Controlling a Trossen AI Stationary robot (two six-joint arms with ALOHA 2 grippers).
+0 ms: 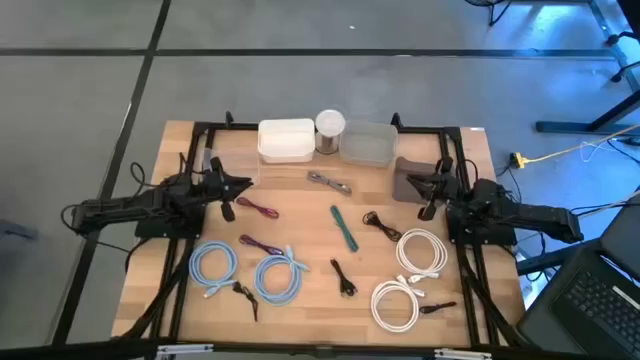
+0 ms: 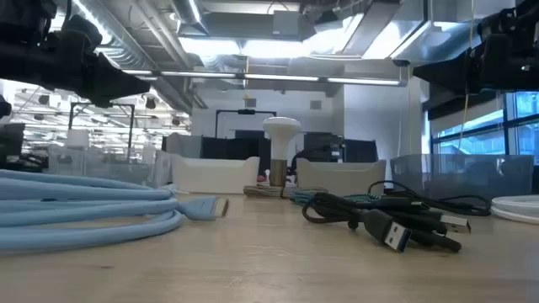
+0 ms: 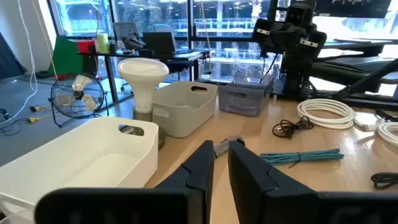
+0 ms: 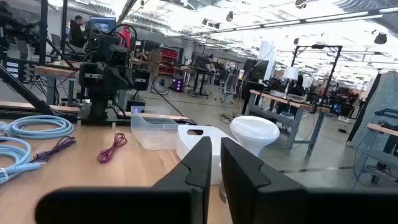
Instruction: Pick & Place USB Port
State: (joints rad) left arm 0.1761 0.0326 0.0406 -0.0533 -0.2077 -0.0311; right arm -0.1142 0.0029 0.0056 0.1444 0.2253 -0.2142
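Note:
Several bundled cables lie flat on the wooden table [image 1: 150, 300]. A black cable with USB plugs [image 2: 383, 225] lies near the middle [image 1: 343, 278], and another black one [image 1: 380, 222] is farther right. There are also two blue coils [image 1: 213, 265] [image 1: 280, 275], two white coils [image 1: 420, 250] [image 1: 398, 300], a teal cable [image 1: 344, 226], a red one [image 1: 258, 208], a purple one [image 1: 260, 246] and a silver one [image 1: 328, 182]. My left gripper [image 1: 240, 187] [image 3: 221, 149] hovers slightly open at the left side. My right gripper [image 1: 418, 185] [image 4: 214, 146] hovers shut at the right side. Neither touches anything.
A white bin [image 1: 285, 140], a white mushroom-shaped lamp [image 1: 330, 125] and a clear bin [image 1: 368, 143] stand along the far edge. A grey plastic bin stands under the right gripper. Black frame rails [image 1: 190, 250] run down both table sides.

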